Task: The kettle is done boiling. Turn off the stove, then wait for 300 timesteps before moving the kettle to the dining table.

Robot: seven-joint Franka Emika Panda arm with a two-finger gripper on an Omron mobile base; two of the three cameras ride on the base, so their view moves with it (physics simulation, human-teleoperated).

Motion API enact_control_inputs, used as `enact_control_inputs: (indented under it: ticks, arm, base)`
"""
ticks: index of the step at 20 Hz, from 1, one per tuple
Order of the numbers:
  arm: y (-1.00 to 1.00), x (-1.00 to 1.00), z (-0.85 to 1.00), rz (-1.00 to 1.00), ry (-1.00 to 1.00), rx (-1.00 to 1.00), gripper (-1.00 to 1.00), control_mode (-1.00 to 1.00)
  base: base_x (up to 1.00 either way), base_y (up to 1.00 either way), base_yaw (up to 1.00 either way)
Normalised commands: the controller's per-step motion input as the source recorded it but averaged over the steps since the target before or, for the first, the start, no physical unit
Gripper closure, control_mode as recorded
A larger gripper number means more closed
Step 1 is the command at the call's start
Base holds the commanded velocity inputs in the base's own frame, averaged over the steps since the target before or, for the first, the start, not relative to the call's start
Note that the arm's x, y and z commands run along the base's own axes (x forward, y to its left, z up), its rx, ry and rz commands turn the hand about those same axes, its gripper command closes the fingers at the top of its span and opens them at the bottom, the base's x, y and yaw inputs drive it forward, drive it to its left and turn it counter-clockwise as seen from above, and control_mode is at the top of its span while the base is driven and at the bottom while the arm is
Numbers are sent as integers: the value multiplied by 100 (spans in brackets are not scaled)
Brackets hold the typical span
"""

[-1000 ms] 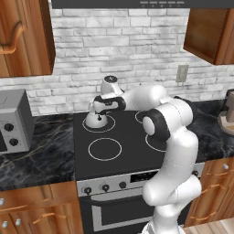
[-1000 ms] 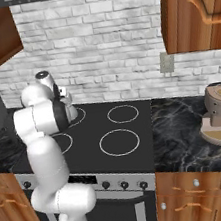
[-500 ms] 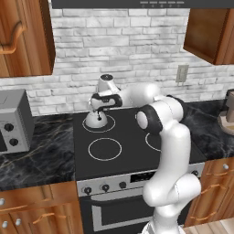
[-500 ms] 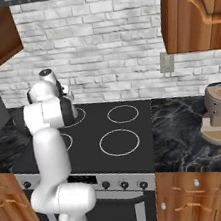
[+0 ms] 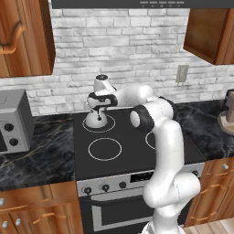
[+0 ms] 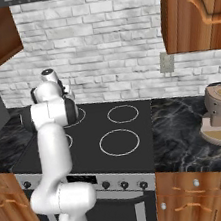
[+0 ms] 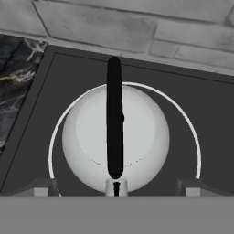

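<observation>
Hovering straight above the kettle (image 7: pixel 115 137), the gripper (image 5: pixel 99 109) is standing released, grasping nothing. The kettle's handle (image 7: pixel 114 119) is running lengthwise between the spread fingertips (image 7: pixel 188 185).

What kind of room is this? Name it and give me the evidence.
A home kitchen, rendered: a black glass stove with burner rings and an oven below, a kettle on the back burner, wooden cabinets against a brick wall.

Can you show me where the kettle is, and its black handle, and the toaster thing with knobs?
kettle (image 7: pixel 137 132), hand view, on its white dome.
handle (image 7: pixel 114 123), hand view, mid-bar.
microwave (image 5: pixel 13 121), left base view, on its grey front.
</observation>
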Motion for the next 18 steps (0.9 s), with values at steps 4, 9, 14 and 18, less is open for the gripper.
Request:
enact_control_inputs:
  ticks: [4,9,14,18]
  arm:
    - [0,22,-11,0,0,-3,-100,-100]
    - [0,19,-16,0,0,-3,-100,-100]
    - [3,12,-17,0,0,-1,-100,-100]
    - [3,1,-4,0,1,0,100,-100]
  base:
    - [0,0,0]
    - [0,0,0]
    - [0,0,0]
    - [0,0,0]
